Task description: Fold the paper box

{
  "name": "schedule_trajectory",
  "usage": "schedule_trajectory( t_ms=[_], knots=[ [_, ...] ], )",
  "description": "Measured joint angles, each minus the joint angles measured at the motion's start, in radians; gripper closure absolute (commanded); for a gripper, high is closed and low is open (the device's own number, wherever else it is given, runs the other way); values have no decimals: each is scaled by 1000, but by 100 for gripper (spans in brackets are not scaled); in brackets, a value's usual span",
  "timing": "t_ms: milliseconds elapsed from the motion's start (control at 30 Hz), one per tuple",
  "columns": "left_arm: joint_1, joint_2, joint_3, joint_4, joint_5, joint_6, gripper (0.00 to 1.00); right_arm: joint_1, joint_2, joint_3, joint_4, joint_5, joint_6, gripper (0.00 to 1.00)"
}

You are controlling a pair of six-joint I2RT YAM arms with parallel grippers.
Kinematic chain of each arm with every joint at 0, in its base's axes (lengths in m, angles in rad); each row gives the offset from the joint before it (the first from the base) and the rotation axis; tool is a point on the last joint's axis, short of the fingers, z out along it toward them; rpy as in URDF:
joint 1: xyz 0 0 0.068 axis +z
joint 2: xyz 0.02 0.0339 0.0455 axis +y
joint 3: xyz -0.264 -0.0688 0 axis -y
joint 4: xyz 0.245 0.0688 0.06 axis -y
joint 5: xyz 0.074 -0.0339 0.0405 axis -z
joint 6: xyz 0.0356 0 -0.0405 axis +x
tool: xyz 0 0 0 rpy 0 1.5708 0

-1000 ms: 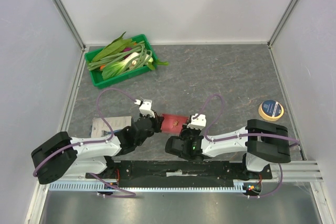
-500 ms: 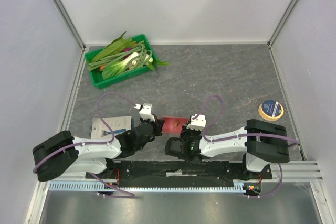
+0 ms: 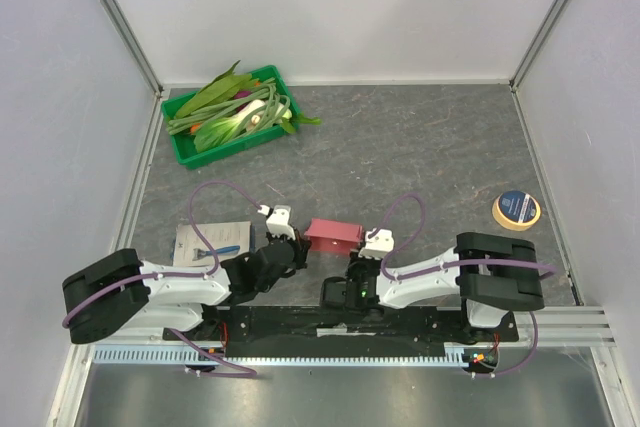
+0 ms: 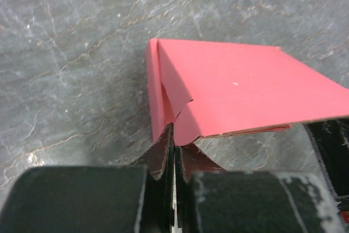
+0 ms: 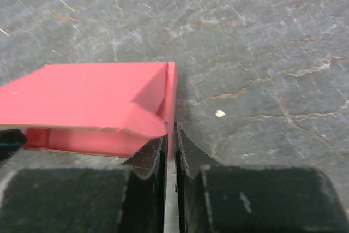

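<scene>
Left gripper (image 4: 173, 154) is pinched shut on the left end flap of the paper box (image 4: 245, 88), right gripper (image 5: 170, 147) clamps its right end wall, the box spanning directly ahead between them.

One table (image 3: 430, 147), one pink paper box (image 3: 333, 235), one green tray (image 3: 178, 147), one heap of leafy stalks (image 3: 232, 112) inside it, one white booklet (image 3: 210, 240), one roll of tape (image 3: 517, 210). Two robot arms: left arm (image 3: 180, 287), right arm (image 3: 430, 270).
</scene>
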Motion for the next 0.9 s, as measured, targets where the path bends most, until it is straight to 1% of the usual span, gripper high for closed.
schedule_trajectory(
  t_ms=[33, 100, 133, 200, 233, 267, 300, 333, 367, 400, 433, 467, 500, 533, 567, 633, 667, 700, 767, 867, 900],
  knots=[
    [-3, 5, 0, -16, 0, -9, 98, 6, 3, -5, -16, -11, 7, 79],
    [-4, 10, 0, -39, -5, -30, 98, 18, 3, -12, -64, -28, 18, 74],
    [-6, 10, 1, -43, -7, -41, 98, 25, 1, -12, -87, -32, 22, 60],
    [-13, 10, 2, -47, -18, -60, 98, 48, -15, -13, -130, -39, 27, 52],
    [-16, 10, 2, -50, -24, -66, 98, 72, -39, -13, -158, -40, 18, 39],
    [-21, 10, 2, -53, -31, -73, 98, 96, -70, -13, -180, -44, 10, 38],
    [-26, 11, 3, -63, -33, -77, 98, 117, -108, -14, -190, -53, -17, 38],
    [-31, 13, 3, -75, -35, -81, 98, 134, -149, -14, -200, -66, -54, 26],
    [-37, 14, 4, -85, -34, -84, 98, 145, -195, -18, -203, -88, -91, 22],
    [-40, 14, 4, -97, -34, -85, 98, 150, -247, -24, -198, -111, -140, 20],
    [-44, 11, 4, -115, -34, -87, 98, 148, -315, -39, -186, -142, -208, 15],
    [-47, 8, 4, -132, -34, -87, 88, 141, -381, -56, -180, -168, -261, 10],
    [-50, -2, 5, -153, -33, -90, 82, 130, -450, -73, -171, -203, -317, 6],
    [-51, -26, 5, -182, -29, -92, 77, 108, -532, -92, -154, -250, -402, 3],
    [-52, -61, 4, -216, -25, -95, 66, 83, -606, -105, -142, -291, -470, 2],
    [-53, -154, 4, -277, -11, -99, 58, -4, -741, -109, -110, -406, -636, 2],
    [-53, -199, 5, -299, -4, -98, 53, -39, -772, -107, -97, -436, -686, 2],
    [-53, -252, 7, -323, 2, -98, 51, -90, -802, -97, -93, -489, -755, 2],
    [-53, -338, 24, -381, 15, -97, 49, -179, -811, -60, -89, -575, -869, 2],
    [-52, -410, 80, -481, 45, -90, 49, -274, -749, 2, -77, -713, -1014, 2],
    [-51, -424, 106, -515, 56, -83, 48, -286, -728, 13, -73, -748, -1040, 4]
  ],
)
